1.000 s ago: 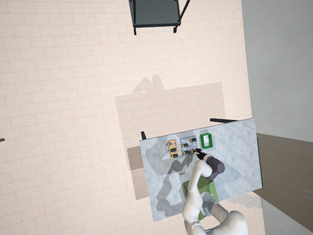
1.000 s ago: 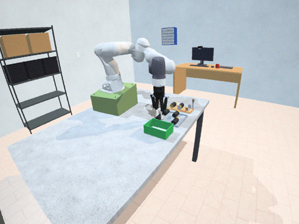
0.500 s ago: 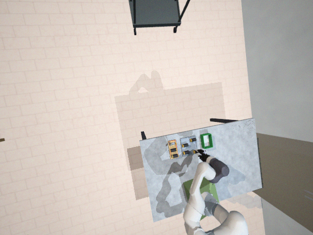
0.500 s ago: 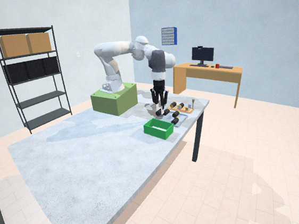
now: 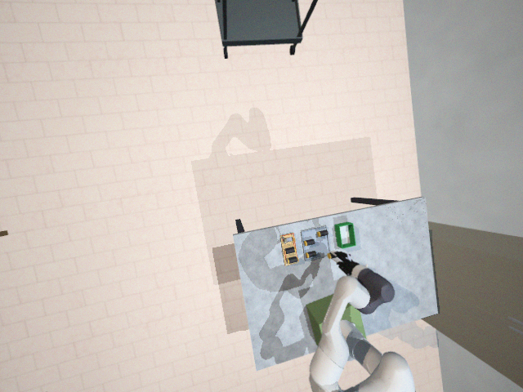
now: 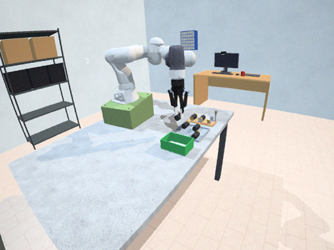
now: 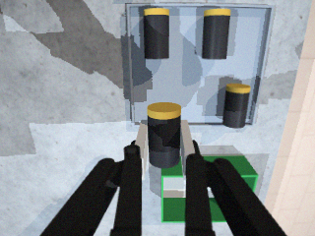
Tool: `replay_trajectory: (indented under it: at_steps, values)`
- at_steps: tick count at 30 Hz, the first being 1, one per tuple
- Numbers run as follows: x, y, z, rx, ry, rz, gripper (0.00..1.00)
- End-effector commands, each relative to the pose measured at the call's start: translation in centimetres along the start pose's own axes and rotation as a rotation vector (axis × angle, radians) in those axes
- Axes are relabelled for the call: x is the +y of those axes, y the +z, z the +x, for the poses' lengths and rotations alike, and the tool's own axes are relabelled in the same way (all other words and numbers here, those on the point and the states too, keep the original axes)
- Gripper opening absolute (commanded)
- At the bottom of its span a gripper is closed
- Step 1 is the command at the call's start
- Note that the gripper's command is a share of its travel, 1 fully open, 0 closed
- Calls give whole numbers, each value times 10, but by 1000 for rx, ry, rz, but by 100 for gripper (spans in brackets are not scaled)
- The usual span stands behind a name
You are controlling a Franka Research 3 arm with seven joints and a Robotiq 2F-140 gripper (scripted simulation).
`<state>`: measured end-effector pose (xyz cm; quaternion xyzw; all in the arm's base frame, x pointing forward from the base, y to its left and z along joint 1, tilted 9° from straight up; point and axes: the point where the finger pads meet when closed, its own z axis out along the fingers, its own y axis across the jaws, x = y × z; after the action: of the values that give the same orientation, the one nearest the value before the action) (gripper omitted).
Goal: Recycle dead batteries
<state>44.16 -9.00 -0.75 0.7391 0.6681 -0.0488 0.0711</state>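
Note:
My gripper is shut on a black battery with a yellow end, held above the table just outside the tray's edge. The shallow tray holds three batteries, one, another and a third. The green recycling box stands upright beside the tray; no battery shows inside. Two batteries, one and another, sit in the orange holder. I cannot tell whether the bulb is lit.
A thin post with a tan top stands at the holder's far end. The green base block carries the arm. The table's edge runs close beyond the box, tray and holder.

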Motion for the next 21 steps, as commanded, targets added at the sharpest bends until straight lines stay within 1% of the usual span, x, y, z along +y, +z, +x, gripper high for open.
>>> replay_trajectory:
  at_steps: [1,3,21]
  values:
    - [-8,-10,1,4,3,24,16]
    - [-8,-15,1,4,3,24,16]
    - [-8,-16,1,4,20,24,16]
